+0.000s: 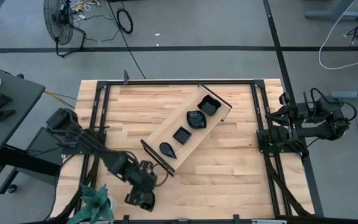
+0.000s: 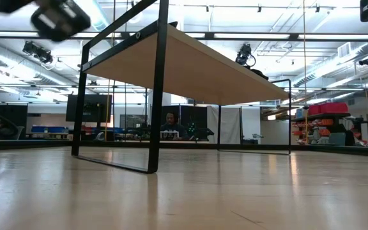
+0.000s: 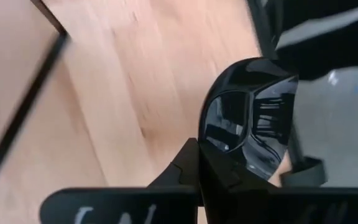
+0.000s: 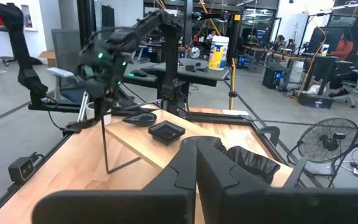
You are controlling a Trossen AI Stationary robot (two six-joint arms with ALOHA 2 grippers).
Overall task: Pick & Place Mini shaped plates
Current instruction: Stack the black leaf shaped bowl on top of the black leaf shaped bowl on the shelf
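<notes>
Clamped between the left gripper [image 3: 213, 186] fingers: one mini shaped plate [image 3: 247, 118], glossy black, pinched by its rim and tilted on edge, seen close in the left wrist view. Held over the near left part of the table [image 1: 229, 168], just off the near end of the tray [image 1: 188, 127]; probably gripped by the rim because a shallow dish gives no other purchase, and carried on edge so it can be lowered into a free spot. Nearby, just beside the gripper at the table's near left corner, a green spiky object [image 1: 95, 202], unclear what.

Farther out, on the long light-wood tray lying slantwise across the middle: four more black dishes in a row, a teardrop [image 1: 166, 149], a small square [image 1: 182, 134], a wavy-rimmed one [image 1: 196, 119], a larger square [image 1: 209, 106] at the far end. Placing well under way, judging by the filled row.

Right gripper [image 4: 197, 155] parked at the right edge of the table, fingers pressed together, holding nothing.

Pale wood planks for the surface, black frame rails around. Beyond: grey floor, a standing fan [image 1: 59, 22], loose cables, a side desk; in the low view, shelving, ceiling lights, a seated person [image 2: 170, 122] far back.
</notes>
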